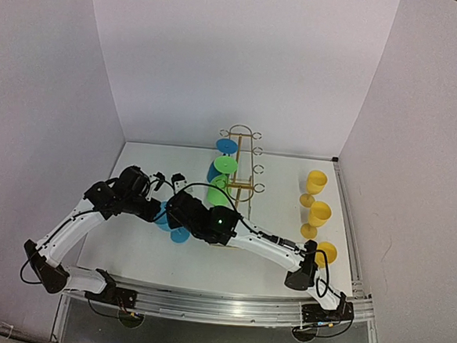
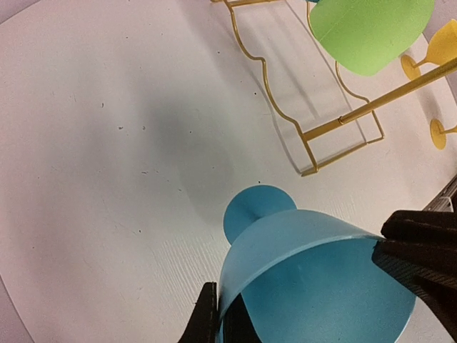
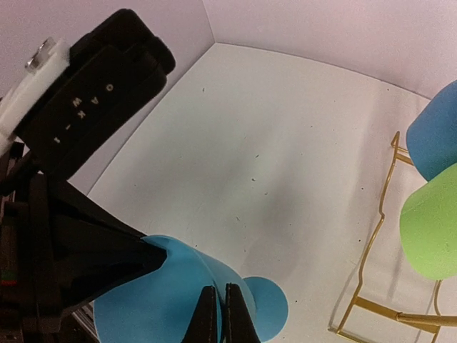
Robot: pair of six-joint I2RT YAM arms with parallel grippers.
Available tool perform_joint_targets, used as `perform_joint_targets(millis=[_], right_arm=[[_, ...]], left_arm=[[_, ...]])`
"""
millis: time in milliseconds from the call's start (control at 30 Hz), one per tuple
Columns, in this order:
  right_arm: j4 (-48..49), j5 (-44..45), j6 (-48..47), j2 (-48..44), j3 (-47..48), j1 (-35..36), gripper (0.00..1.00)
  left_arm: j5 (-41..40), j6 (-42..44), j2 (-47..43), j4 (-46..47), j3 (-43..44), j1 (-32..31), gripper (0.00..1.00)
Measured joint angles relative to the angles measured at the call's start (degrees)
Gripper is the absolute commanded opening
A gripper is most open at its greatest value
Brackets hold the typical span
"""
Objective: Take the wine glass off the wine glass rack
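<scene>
A light blue wine glass [image 1: 174,226] is off the rack, just left of the rack's base, with its round foot [image 2: 257,211] toward the table. My left gripper [image 2: 223,307] is shut on one side of its rim. My right gripper [image 3: 221,293] is shut on the opposite side of the rim [image 3: 178,279]. In the top view the left gripper [image 1: 162,208] and the right gripper [image 1: 180,214] meet over this glass. The gold wire wine glass rack [image 1: 241,166] stands mid-table. A darker blue glass [image 1: 226,146] and a green glass [image 1: 226,165] hang on its left side.
Three yellow glasses [image 1: 316,181] stand in a row along the right side of the table. The rack's base rail [image 2: 343,118] lies close to the right of the held glass. White walls close the table at the back and on both sides.
</scene>
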Motion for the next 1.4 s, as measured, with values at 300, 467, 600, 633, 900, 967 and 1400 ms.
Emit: perform_joint_targets(millis=[300,467,600,633,900,967,1400], right_arm=[[0.82,-1.51,-3.17,-0.32,-2.0,0.01,0.45],[1.05,-1.56,-4.82,-3.58,-4.17,0.01,0.49],[2.14,-1.76,-5.86,-8.11,-4.99,0.01,0.51],[2.42,-1.77,-6.01,-9.37,-5.27,0.01,0.51],[4.13,-1.47,-6.79,-15.85,-8.3,0.01,0.54],[4.24,-1.39,-7.14,-16.0,-8.78,0.01,0.55],[4.2,-0.38,-8.19,-16.28,-11.61,0.01,0.56]], left_arm=[[-4.26,3.49,2.12,-0.95,0.11,4.94,0.0],[-5.64,8.32,9.03,0.12,1.97,14.77,0.0],[-6.07,12.22,16.45,1.08,7.93,22.63,0.0],[-6.22,13.02,18.14,1.76,9.35,24.51,0.0],[-6.82,16.95,27.3,4.48,17.17,34.51,0.0],[-7.14,17.43,29.32,5.25,18.41,35.84,0.0],[-7.07,18.55,38.27,7.19,22.93,39.55,0.0]])
